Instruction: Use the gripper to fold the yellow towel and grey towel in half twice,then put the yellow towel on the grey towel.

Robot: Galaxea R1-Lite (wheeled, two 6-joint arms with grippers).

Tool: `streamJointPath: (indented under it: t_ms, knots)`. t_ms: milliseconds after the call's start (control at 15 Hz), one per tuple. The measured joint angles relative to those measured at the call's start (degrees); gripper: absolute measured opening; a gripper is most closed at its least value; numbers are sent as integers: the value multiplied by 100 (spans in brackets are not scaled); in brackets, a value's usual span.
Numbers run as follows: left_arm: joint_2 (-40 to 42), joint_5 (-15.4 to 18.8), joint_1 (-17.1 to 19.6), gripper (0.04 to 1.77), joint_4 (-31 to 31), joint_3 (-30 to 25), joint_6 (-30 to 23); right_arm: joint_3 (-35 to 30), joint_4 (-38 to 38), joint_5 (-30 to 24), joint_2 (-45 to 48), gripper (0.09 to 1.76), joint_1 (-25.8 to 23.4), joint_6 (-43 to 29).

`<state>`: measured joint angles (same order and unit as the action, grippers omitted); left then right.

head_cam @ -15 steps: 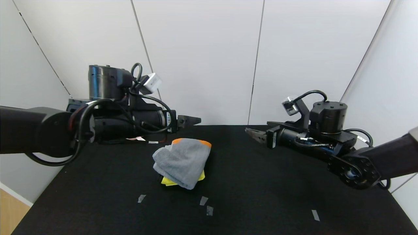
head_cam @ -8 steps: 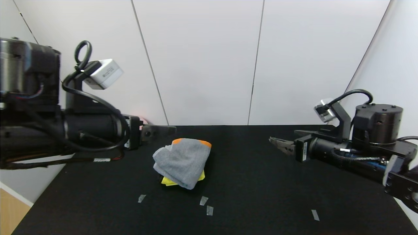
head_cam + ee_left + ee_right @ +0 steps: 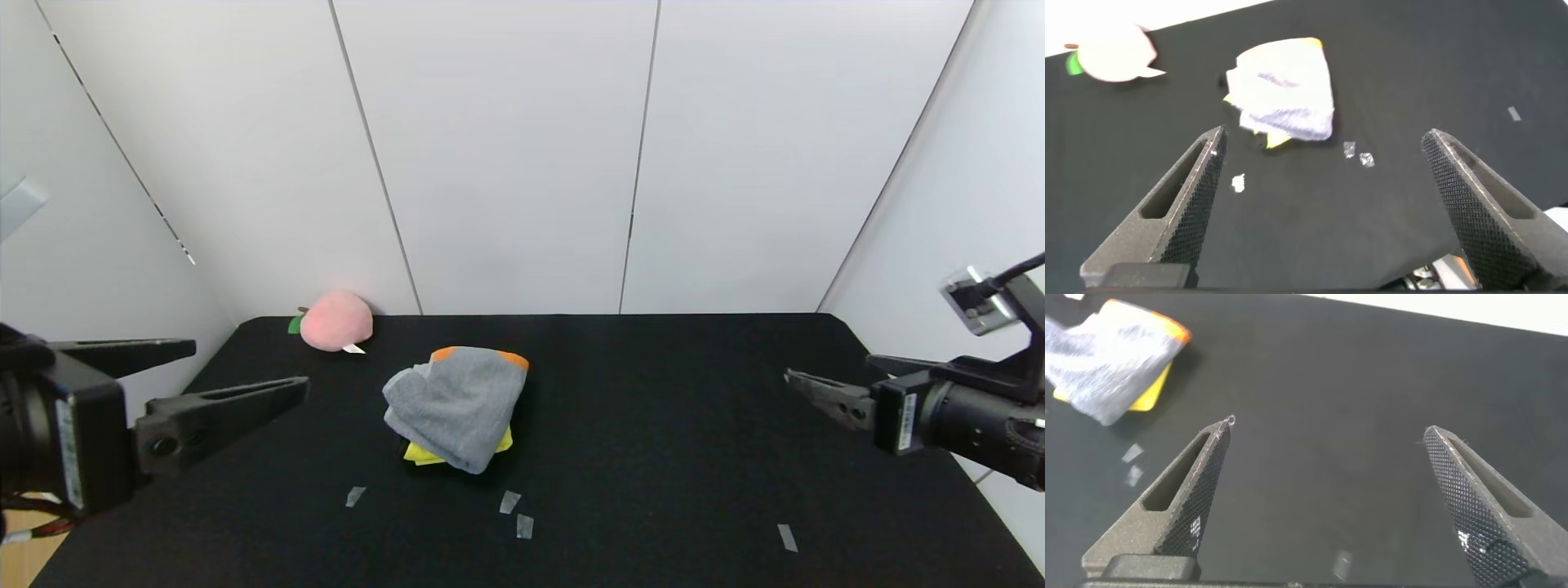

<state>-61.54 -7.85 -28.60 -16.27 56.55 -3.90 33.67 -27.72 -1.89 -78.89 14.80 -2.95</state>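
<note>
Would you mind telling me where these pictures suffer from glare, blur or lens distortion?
Head view: wide-angle, so the wall seams splay outward; lighting even, the grey towel and yellow towel sharp. Left wrist view: the grey towel and the peach toy are washed out almost white and soft. Right wrist view: the towels are slightly smeared, and the tape marks blurred.

Fluffy cloth grey towel, matt black table

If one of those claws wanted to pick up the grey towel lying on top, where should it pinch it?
Probably at the rounded near corner of the grey towel, where its folded layers overhang the yellow towel and bunch into a thick lip. Coming from above with open jaws looks safest. The left gripper sits on the side where that edge looks loosest.
</note>
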Motion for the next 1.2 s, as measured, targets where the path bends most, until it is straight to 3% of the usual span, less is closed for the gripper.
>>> streamJointPath:
  t_ms: [400, 667, 1000, 1200]
  knots:
    - [1303, -5, 468, 172, -589, -557, 295, -831, 126, -27, 1293, 171, -1040, 9]
    - [2282, 129, 886, 172, -1384, -766, 480, -1214, 842, -21, 2354, 171, -1574, -9]
    - [3423, 725, 1573, 172, -2399, -785, 614, -1458, 2086, -22, 3851, 171, -1857, -39]
    - [3955, 1485, 2370, 172, -2820, -761, 764, -1480, 2911, -27, 4771, 171, -1901, -121]
